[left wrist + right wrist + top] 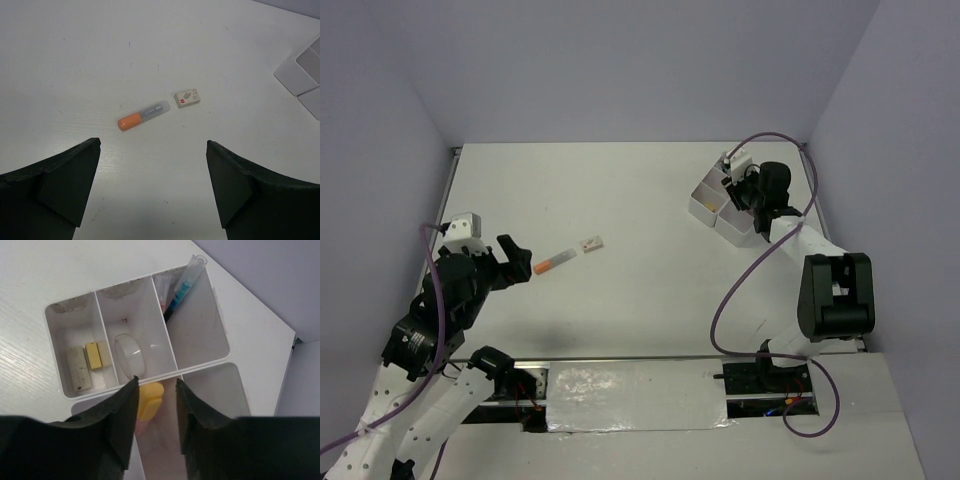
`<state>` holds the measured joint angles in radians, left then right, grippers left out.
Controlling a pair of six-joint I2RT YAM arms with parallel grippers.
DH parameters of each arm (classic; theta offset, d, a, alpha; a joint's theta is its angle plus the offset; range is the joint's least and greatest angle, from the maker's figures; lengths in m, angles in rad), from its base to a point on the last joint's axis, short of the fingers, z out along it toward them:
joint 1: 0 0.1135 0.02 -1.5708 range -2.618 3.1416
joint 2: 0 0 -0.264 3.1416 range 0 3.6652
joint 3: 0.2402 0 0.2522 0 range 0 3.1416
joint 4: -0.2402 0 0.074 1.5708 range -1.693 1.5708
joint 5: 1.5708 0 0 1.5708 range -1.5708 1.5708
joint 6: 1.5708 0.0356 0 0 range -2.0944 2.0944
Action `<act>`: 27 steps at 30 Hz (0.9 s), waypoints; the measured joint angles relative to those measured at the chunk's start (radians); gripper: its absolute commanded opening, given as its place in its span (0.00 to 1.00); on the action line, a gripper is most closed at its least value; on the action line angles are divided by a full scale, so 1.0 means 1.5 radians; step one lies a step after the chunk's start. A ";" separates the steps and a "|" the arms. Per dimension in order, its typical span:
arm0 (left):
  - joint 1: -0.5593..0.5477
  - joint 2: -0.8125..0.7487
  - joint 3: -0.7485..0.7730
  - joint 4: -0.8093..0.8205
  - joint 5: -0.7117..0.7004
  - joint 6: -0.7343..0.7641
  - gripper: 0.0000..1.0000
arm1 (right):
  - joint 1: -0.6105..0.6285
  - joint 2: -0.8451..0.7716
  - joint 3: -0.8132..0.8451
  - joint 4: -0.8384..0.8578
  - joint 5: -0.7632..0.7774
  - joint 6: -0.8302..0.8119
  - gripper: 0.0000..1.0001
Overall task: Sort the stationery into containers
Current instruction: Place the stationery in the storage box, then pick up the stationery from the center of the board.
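Observation:
An orange-capped marker (pixel 142 115) (pixel 552 263) and a small white eraser (pixel 187 98) (pixel 591 243) lie on the table ahead of my left gripper (pixel 153 143) (pixel 520 258), which is wide open and holds nothing. My right gripper (pixel 156 381) (pixel 740 195) hangs over the white divided container (pixel 106 335) (pixel 720 205). Its jaws stand apart around a yellow marker (pixel 149 399), which lies against the left finger and clear of the right one, down in a near compartment. Other compartments hold erasers (pixel 79 369), a clear tape ring (pixel 130 354) and thin pens (pixel 182 282).
The container sits near the table's far right corner, close to the right wall. Its corner shows at the right edge of the left wrist view (pixel 300 75). A purple cable (pixel 740 290) loops across the table beside the right arm.

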<state>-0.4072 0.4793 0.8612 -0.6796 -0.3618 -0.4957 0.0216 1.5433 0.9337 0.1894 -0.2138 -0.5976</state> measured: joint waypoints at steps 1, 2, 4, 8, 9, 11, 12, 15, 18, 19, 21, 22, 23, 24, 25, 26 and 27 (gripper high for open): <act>0.000 0.000 0.000 0.000 0.000 0.000 0.99 | 0.000 0.000 0.000 0.000 0.001 0.002 0.49; -0.001 0.000 0.000 0.000 0.000 0.000 0.99 | 0.000 0.000 0.000 -0.001 0.001 0.001 0.63; -0.001 -0.001 0.000 0.000 0.000 0.000 0.99 | 0.000 0.000 0.000 -0.001 0.001 0.002 0.98; -0.001 -0.003 0.000 0.000 -0.001 0.000 0.99 | 0.010 -0.004 0.001 -0.008 0.011 -0.003 1.00; -0.002 -0.003 0.000 0.000 -0.001 0.000 0.99 | 0.018 -0.007 0.002 -0.011 0.018 -0.003 1.00; -0.002 -0.003 0.000 0.000 -0.003 0.000 0.99 | 0.047 -0.024 0.003 -0.015 0.037 0.002 1.00; -0.002 -0.002 0.000 0.000 -0.006 -0.001 0.99 | 0.068 -0.036 0.005 -0.013 0.048 0.012 1.00; -0.002 0.006 0.000 -0.002 -0.027 -0.005 0.99 | 0.142 -0.070 0.030 -0.013 0.105 0.077 1.00; -0.002 0.035 0.000 -0.010 -0.050 -0.008 0.99 | 0.212 -0.104 0.069 -0.018 0.193 0.171 1.00; -0.002 0.051 0.000 -0.012 -0.055 -0.009 0.99 | 0.236 -0.118 0.079 -0.026 0.226 0.211 1.00; -0.001 0.085 0.001 -0.017 -0.063 -0.013 0.99 | 0.276 -0.150 0.090 -0.048 0.275 0.293 1.00; -0.001 0.104 0.001 -0.019 -0.066 -0.018 0.99 | 0.293 -0.167 0.090 -0.060 0.286 0.340 1.00; 0.002 0.121 0.001 -0.022 -0.070 -0.021 0.99 | 0.304 -0.182 0.089 -0.071 0.289 0.377 1.00; 0.006 0.140 0.003 -0.028 -0.075 -0.024 0.99 | 0.316 -0.199 0.082 -0.073 0.287 0.418 1.00; 0.009 0.155 0.007 -0.035 -0.083 -0.031 0.99 | 0.326 -0.212 0.072 -0.072 0.276 0.443 1.00; 0.012 0.171 0.011 -0.045 -0.097 -0.046 0.99 | 0.337 -0.224 0.057 -0.067 0.259 0.460 1.00; 0.014 0.187 0.018 -0.061 -0.112 -0.066 0.99 | 0.348 -0.228 0.046 -0.062 0.235 0.463 1.00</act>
<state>-0.3866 0.7601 0.8886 -0.7712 -0.5304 -0.5941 0.5430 1.2007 1.0019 0.0967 0.1394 0.0971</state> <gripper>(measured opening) 0.993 0.994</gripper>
